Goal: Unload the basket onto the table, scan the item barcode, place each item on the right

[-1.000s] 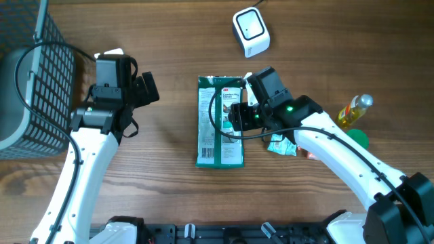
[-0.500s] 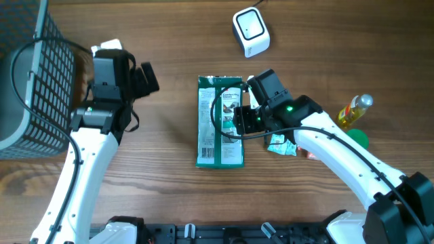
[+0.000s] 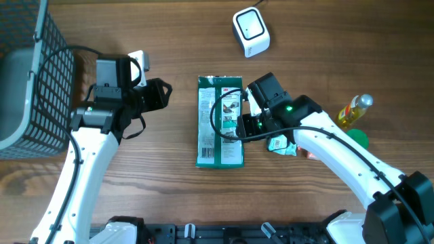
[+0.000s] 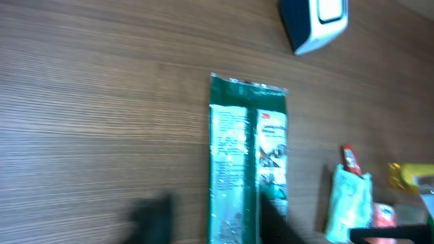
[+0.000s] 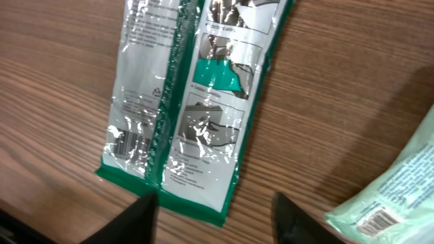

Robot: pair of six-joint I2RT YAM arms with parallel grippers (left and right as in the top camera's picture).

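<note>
A long green and silver package point(image 3: 219, 122) lies flat mid-table; a barcode point(image 5: 129, 142) shows near its lower left corner. The white scanner point(image 3: 251, 32) stands at the back, and in the left wrist view the scanner point(image 4: 315, 24) sits at the top right. My right gripper point(image 3: 239, 125) hovers over the package's right edge, and in its own view the right gripper point(image 5: 217, 227) is open above the package's point(image 5: 196, 102) bottom end. My left gripper point(image 3: 160, 95) is left of the package, its blurred fingers apart and holding nothing.
A dark wire basket point(image 3: 34, 81) fills the far left. A pale green packet point(image 3: 280, 144) lies right of the package under my right arm. A yellow bottle point(image 3: 354, 110) and a green object point(image 3: 359, 139) sit at the right.
My left arm has swung right, away from the basket and toward the package. My right gripper has slid a little down the package's right edge and its fingers have narrowed.
</note>
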